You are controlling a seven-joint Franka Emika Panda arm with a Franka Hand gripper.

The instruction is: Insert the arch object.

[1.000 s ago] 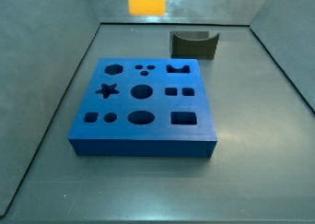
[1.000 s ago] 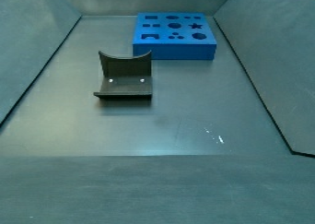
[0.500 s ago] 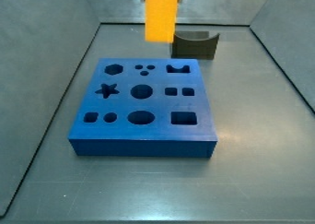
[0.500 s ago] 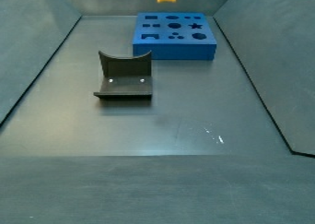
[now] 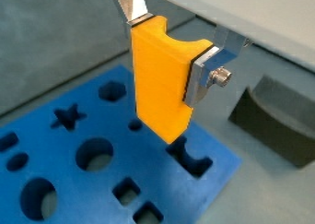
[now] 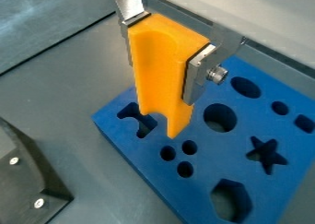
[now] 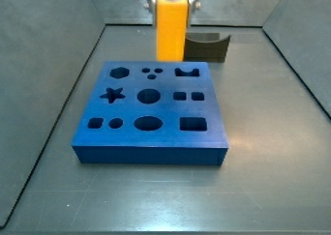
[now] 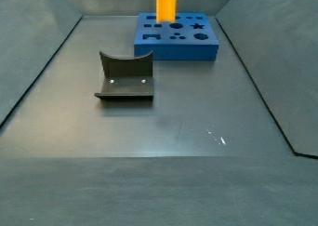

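Observation:
The arch object [image 5: 160, 80] is a long bright orange piece with a semicircular groove down one face; it also shows in a wrist view [image 6: 160, 71]. My gripper [image 5: 167, 48] is shut on its upper part and holds it upright, as a wrist view [image 6: 164, 45] also shows. Its lower end hangs over the blue board [image 7: 130, 147], close above the arch-shaped hole [image 7: 191, 73], which shows in both wrist views [image 5: 191, 156] [image 6: 147, 124]. In both side views the piece [image 7: 171, 31] [image 8: 165, 2] hangs at the board's far edge.
The dark fixture [image 7: 204, 45] with a curved top edge stands on the floor beside the board, seen also in a side view [image 8: 125, 79] and in both wrist views [image 5: 277, 122] [image 6: 25, 182]. Grey walls enclose the floor. The board [image 8: 174, 51] has several shaped holes.
My gripper has come down with the orange arch piece, from just the tip showing at the top of the side view to hanging close over the board's far edge.

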